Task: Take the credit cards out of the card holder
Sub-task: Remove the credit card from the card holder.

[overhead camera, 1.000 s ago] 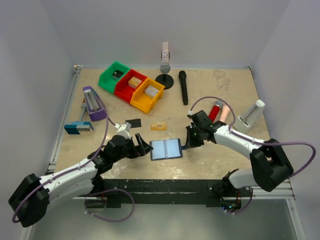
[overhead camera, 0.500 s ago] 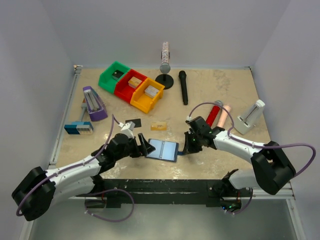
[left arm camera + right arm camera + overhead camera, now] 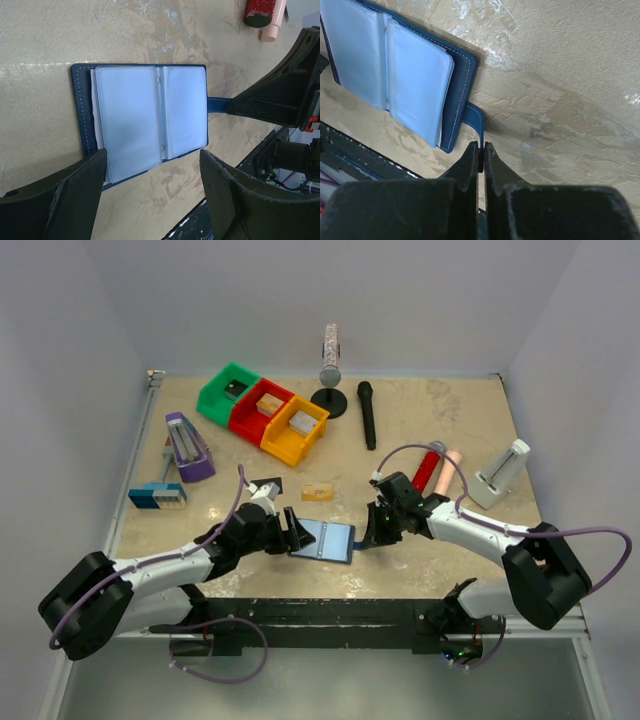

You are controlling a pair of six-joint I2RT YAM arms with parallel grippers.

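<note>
Card holder: open flat at the front edge of the table, between my two grippers. It is dark blue and soft outside, with white stitches. Inside are shiny, pale blue pockets.
Snap tab: a thin blue strap on the holder's right side.
Right gripper: pinched tight on the snap tab.
Left gripper: fingers wide apart at the holder's left edge, holding nothing.
Black card: out, thin and flat on the table.
Tan-gold card: out too, near the black one.
Grey card: I cannot see it. I think it hides in a pocket.
Job: two out, maybe one left.
Far back: green bin, red bin and yellow bin, all hard plastic.
</note>
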